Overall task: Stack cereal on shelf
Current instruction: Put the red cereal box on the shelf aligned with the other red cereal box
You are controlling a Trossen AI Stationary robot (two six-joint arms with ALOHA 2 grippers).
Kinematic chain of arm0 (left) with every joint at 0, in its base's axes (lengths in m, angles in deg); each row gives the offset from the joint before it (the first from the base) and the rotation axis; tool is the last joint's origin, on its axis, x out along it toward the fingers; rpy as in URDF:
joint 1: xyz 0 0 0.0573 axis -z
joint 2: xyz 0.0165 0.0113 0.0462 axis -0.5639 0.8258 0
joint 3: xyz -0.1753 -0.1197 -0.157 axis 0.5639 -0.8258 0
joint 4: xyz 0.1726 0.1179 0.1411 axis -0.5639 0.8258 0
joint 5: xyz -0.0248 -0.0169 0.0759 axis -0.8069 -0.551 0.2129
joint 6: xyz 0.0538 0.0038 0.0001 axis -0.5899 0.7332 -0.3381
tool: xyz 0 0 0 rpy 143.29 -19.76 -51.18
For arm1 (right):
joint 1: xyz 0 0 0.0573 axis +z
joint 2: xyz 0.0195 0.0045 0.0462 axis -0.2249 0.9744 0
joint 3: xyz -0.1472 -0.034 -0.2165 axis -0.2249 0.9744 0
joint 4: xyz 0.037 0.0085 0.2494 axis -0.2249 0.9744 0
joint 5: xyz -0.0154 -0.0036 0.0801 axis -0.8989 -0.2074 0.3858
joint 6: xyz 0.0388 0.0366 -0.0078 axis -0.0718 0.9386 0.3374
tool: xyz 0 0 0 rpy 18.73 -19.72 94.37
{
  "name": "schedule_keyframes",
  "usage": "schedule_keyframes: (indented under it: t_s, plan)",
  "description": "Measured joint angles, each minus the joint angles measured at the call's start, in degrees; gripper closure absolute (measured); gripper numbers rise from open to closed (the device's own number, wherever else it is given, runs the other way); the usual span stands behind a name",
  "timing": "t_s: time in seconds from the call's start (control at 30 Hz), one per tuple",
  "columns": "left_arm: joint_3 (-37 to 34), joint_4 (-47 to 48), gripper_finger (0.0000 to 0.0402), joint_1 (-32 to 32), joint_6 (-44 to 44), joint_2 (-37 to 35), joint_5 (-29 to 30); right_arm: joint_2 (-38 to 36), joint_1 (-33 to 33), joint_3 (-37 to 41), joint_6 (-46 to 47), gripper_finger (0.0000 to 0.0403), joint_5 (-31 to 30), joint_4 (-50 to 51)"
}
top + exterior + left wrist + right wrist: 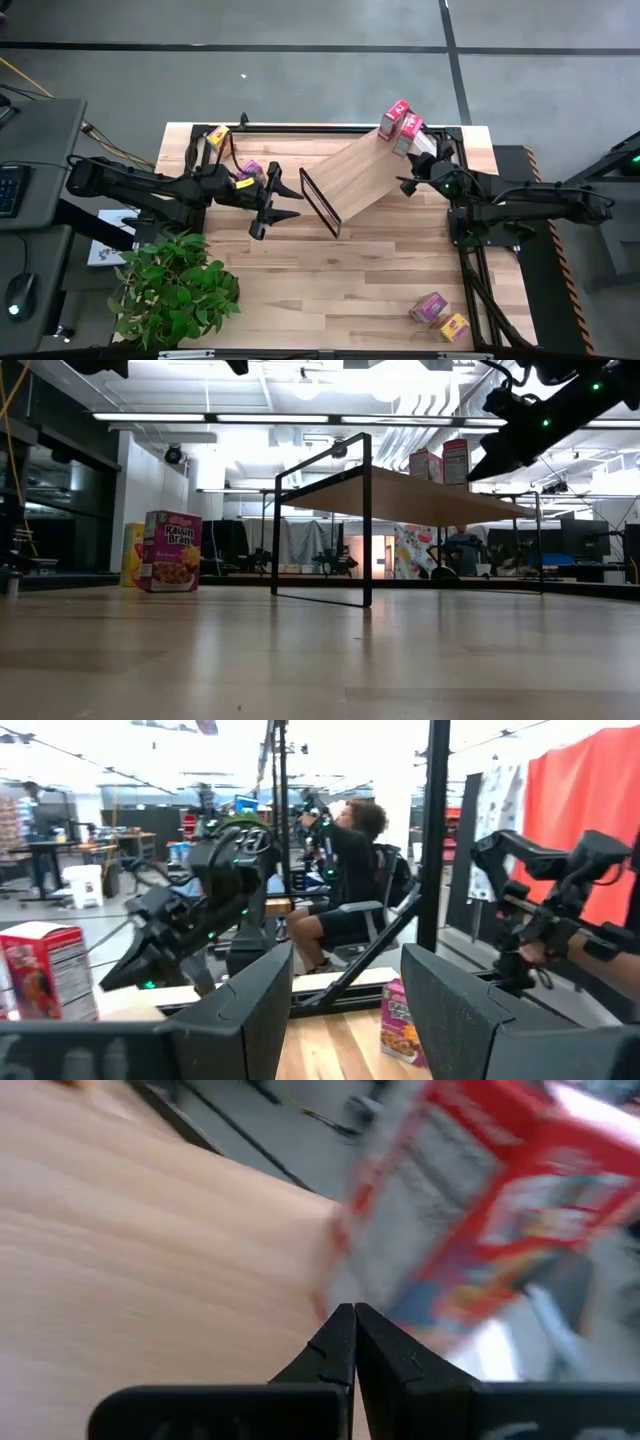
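The shelf [372,172] stands slantwise on the table on its black wire-frame ends [366,520]. A red cereal box [395,119] and a pink one [411,128] stand on its far right end. My right gripper [405,187] is shut and hovers just above the board near those boxes; its wrist view shows the red box [480,1210] ahead of the fingertips. My left gripper [292,202] stands open just left of the shelf's near wire end, with nothing between its fingers [250,1005]. More cereal stands on the table.
A pink box [252,172] and a yellow one [217,135] stand at the far left by my left arm. Another pink box [428,307] and a yellow one [454,327] stand near the front right. A potted plant [175,290] fills the front left corner.
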Motion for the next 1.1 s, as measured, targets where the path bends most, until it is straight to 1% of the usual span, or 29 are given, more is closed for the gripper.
schedule_keyframes:
  t_s: [0.13, 0.3, 0.4, 0.53, 0.67, 0.83, 0.93, 1.1]
  plan:
    - [0.00, 0.41, 0.0222, 0.00, 0.00, 0.00, 0.52, -0.01, -0.72, -0.68, -0.34, 0.0403, -3.04, 0.69]
    - [0.00, 0.39, 0.0222, 0.00, 0.00, 0.00, 0.52, 0.90, -2.80, -0.68, -0.48, 0.0403, -3.02, 0.41]
    - [0.00, 0.36, 0.0222, 0.00, 0.00, 0.00, 0.52, 2.72, -4.63, -0.68, -1.17, 0.0403, -1.87, -1.28]
    - [0.00, 0.20, 0.0222, 0.00, 0.00, 0.00, 0.53, 6.11, -6.77, -0.68, -3.49, 0.0403, 2.24, -6.29]
    - [0.00, 0.23, 0.0222, 0.00, 0.02, 0.00, 0.54, 9.19, -8.15, -0.68, -5.37, 0.0403, 3.23, -10.97]
    - [0.00, 0.52, 0.0222, 0.00, 0.02, 0.00, 0.54, 10.06, -8.93, -0.68, -5.98, 0.0403, 3.19, -9.90]
    - [0.00, 0.86, 0.0222, 0.00, 0.03, 0.00, 0.54, 9.15, -8.93, -0.65, -7.15, 0.0403, 1.54, -7.76]
    - [0.00, 0.82, 0.0222, 0.00, 0.04, 0.00, 0.54, 7.64, -8.94, -0.65, -9.65, 0.0403, -3.12, -8.49]
